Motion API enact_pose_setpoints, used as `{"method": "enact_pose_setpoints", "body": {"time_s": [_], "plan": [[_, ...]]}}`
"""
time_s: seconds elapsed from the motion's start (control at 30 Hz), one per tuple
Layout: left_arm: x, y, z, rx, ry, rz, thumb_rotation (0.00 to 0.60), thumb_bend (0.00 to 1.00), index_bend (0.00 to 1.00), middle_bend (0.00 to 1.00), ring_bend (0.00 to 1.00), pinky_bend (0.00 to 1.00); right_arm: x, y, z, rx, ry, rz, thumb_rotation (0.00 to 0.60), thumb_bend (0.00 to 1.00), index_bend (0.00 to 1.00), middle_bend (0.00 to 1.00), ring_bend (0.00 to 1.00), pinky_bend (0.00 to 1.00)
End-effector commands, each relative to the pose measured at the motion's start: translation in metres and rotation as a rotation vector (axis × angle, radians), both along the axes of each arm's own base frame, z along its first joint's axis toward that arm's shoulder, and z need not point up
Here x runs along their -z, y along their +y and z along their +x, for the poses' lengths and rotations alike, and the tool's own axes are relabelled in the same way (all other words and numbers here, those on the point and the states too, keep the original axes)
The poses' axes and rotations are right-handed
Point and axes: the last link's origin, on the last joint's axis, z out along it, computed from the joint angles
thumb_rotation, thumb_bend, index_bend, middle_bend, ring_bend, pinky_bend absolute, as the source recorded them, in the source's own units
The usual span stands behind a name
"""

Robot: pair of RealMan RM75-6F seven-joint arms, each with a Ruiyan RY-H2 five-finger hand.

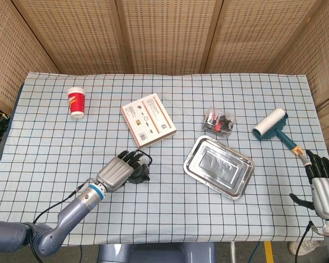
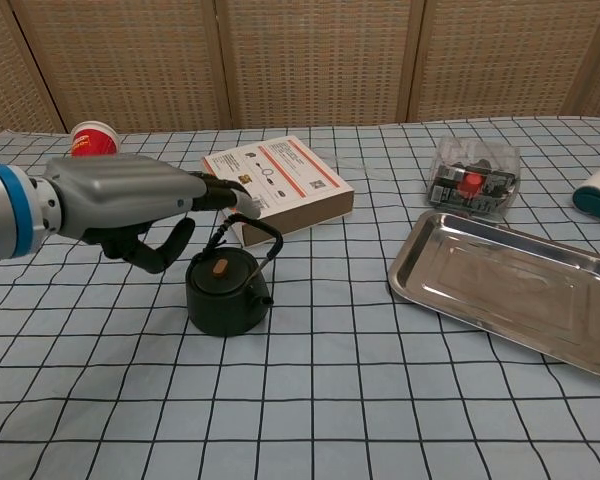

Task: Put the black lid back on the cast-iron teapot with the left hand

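Observation:
The black cast-iron teapot [image 2: 227, 293] stands on the checked cloth with its wire handle upright. Its black lid [image 2: 220, 267], with a small brown knob, sits on top of the pot. My left hand [image 2: 130, 198] hovers just above and left of the teapot, fingers stretched out and apart, holding nothing. In the head view the same left hand [image 1: 117, 171] covers part of the teapot [image 1: 138, 174]. My right hand [image 1: 322, 189] hangs off the table's right edge, fingers apart and empty.
A boxed item [image 2: 277, 186] lies right behind the teapot. A steel tray [image 2: 510, 285] sits to the right, a clear plastic box [image 2: 472, 177] behind it, a lint roller [image 1: 271, 125] far right. A red paper cup [image 1: 77, 102] stands at the back left.

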Motion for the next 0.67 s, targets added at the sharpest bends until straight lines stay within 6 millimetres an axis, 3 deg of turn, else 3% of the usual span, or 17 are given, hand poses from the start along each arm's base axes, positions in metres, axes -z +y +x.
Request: {"method": "enact_pose_setpoints", "body": {"time_s": [0.03,0.1,0.13,0.27,0.53,0.67], "plan": [[-0.027,0.004,-0.003,0.008,-0.069,0.096,0.6,0.29,0.0,0.0,0.0,0.0,0.0,0.0,0.0,-0.001,0.0,0.0,0.6,0.0,0.0,0.0,0.0,0.0],[-0.046,0.005,-0.014,-0.009,-0.098,0.18,0.6,0.03,0.0,0.0,0.0,0.0,0.0,0.001,0.001,-0.002,-0.001,0.001,0.6,0.0,0.0,0.0,0.0,0.0],[-0.051,0.005,-0.018,-0.021,-0.102,0.204,0.6,0.0,0.0,0.0,0.0,0.0,0.0,0.001,0.001,-0.003,-0.001,0.001,0.6,0.0,0.0,0.0,0.0,0.0],[-0.078,-0.004,-0.053,-0.123,-0.116,0.342,0.6,0.0,0.0,0.0,0.0,0.0,0.001,0.002,0.003,-0.008,0.0,0.004,0.6,0.0,0.0,0.0,0.0,0.0],[-0.111,-0.056,-0.137,-0.324,-0.175,0.495,0.6,0.0,0.0,0.0,0.0,0.0,0.002,0.003,0.005,-0.016,0.005,0.007,0.6,0.0,0.0,0.0,0.0,0.0],[-0.121,-0.078,-0.159,-0.361,-0.175,0.516,0.6,0.0,0.0,0.0,0.0,0.0,0.003,0.005,0.006,-0.022,0.007,0.007,0.6,0.0,0.0,0.0,0.0,0.0]]}}
